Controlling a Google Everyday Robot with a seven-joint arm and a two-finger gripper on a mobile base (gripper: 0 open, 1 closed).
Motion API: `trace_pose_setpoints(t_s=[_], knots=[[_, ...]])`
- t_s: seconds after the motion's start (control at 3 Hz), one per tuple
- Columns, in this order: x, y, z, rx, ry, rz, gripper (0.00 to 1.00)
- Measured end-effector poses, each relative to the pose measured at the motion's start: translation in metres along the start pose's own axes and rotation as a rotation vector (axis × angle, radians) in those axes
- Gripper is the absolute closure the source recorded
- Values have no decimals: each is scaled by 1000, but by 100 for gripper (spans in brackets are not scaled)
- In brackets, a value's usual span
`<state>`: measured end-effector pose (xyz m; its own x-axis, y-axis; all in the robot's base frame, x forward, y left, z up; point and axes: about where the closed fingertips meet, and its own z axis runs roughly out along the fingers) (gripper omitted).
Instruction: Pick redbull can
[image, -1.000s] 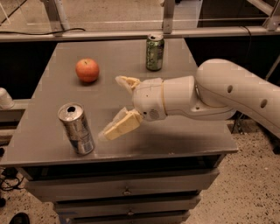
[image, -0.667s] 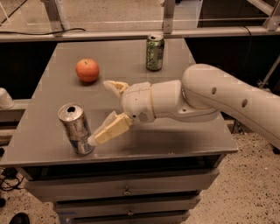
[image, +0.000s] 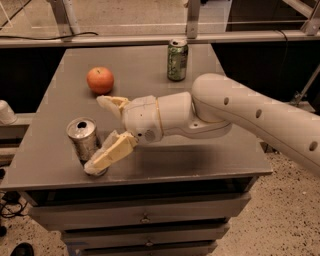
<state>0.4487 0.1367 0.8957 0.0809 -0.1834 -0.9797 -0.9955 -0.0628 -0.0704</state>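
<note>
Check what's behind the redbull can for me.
Only bare table directly behind the redbull can; the apple sits farther back. The open tool is at its right, its lower finger covering the can's base.

Dim, warm indoor light, seemingly from overhead. Broad soft shadow on grey surface (image: 145, 65) beneath arm (image: 250, 110). Pale hand (image: 97, 135) brightest, low at front left, fingers spread wide either side of redbull can (image: 82, 137). Dull glint on can's silver top. No harsh glare. Soft, slightly blocky throughout. Near-black areas flanking surface, detail lost there.
</note>
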Motion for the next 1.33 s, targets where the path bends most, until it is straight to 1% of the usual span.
trace_pose_setpoints(t_s=[0.33, 0.67, 1.0, 1.33], knots=[[-3, 11, 15, -61, -49, 12, 18], [2, 16, 23, -89, -73, 32, 41], [6, 17, 23, -88, -83, 44, 64], [8, 8, 9, -47, -82, 45, 87]])
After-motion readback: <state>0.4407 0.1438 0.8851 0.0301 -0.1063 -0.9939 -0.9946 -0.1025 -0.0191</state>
